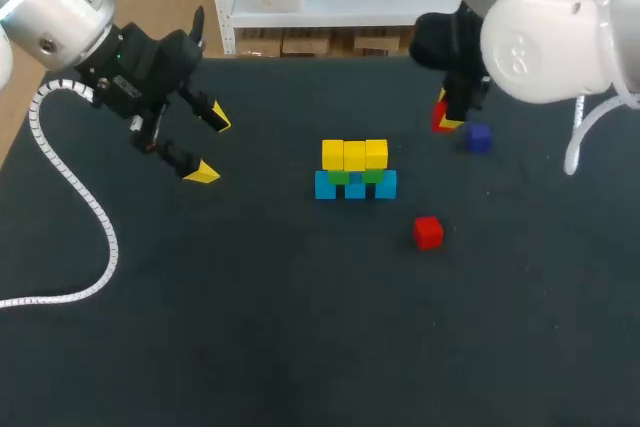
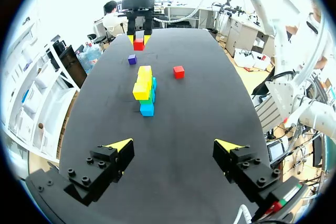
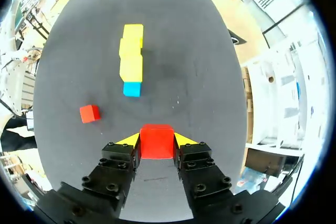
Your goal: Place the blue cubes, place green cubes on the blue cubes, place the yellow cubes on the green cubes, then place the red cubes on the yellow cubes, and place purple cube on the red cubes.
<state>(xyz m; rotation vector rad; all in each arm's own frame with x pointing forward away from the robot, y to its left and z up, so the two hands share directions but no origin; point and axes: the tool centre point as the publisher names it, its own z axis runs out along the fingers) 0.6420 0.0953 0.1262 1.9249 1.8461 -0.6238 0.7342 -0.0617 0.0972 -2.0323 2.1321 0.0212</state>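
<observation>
Black counter is carrying a loose red cube nearest, then blue cubes with green cubes and yellow cubes stacked on them. Left pincer is hovering released, well apart. Farthest, right pincer is grasping another red cube, purple cube just beside.

A robotics lab: left arm and right arm over a black table.

A flat, matte black table spans the head view. Its far edge lies at twelve o'clock, its left edge slanting toward nine.
</observation>
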